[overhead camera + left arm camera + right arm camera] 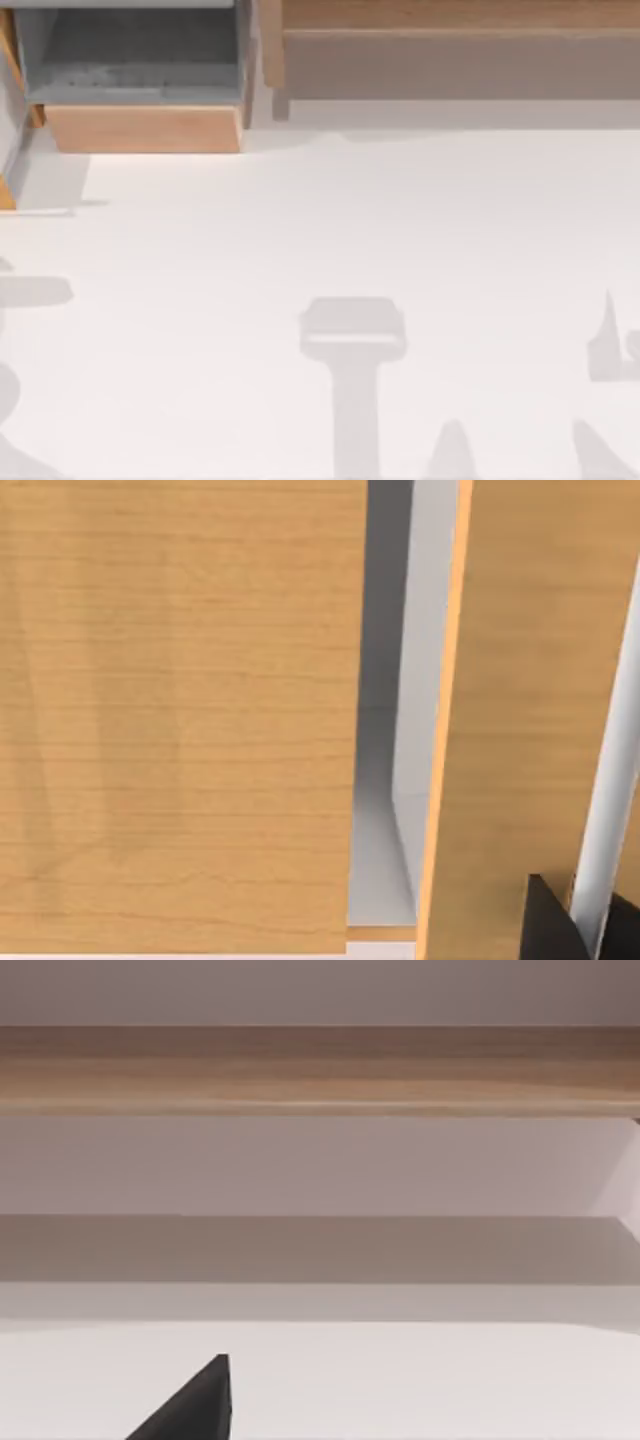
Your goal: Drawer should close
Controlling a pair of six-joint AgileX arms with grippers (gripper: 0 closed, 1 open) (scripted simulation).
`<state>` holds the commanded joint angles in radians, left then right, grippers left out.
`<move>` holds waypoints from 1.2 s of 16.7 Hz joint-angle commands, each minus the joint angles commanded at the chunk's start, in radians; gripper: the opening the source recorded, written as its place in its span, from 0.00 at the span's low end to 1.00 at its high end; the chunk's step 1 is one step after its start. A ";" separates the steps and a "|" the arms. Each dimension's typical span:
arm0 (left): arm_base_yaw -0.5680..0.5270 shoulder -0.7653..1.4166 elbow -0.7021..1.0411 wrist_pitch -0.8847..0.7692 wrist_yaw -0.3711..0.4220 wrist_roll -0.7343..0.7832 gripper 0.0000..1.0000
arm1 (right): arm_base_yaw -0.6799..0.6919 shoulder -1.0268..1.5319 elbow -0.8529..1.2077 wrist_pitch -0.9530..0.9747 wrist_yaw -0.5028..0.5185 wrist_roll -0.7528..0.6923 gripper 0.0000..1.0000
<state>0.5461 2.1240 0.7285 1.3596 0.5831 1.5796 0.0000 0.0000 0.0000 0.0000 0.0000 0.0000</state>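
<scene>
The drawer (143, 128) sits pulled out at the table's (330, 220) far left, its grey inside showing. You see its wooden front (180, 715) close in the left wrist view. Shelf (455, 50) to its right. Either gripper's state: cannot tell.

I find no readable text, label, brand, number or sign. The drawer (143, 128) front panel is plain wood; the bench (320, 250) surface before me is unmarked.
</scene>
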 joint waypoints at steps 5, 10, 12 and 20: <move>-0.031 0.040 0.093 -0.049 -0.035 0.001 0.00 | 0.000 0.000 0.000 0.000 0.000 0.000 1.00; -0.084 0.103 0.233 -0.127 -0.083 -0.004 0.00 | 0.000 0.000 0.000 0.000 0.000 0.000 1.00; -0.090 0.110 0.248 -0.135 -0.089 -0.005 0.00 | 0.000 0.000 0.000 0.000 0.000 0.000 1.00; -0.106 0.150 0.339 -0.182 -0.109 -0.006 0.00 | 0.000 0.000 0.000 0.000 0.000 0.000 1.00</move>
<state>0.4405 2.2743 1.0671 1.1775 0.4740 1.5739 0.0000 0.0000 0.0000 0.0000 0.0000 0.0000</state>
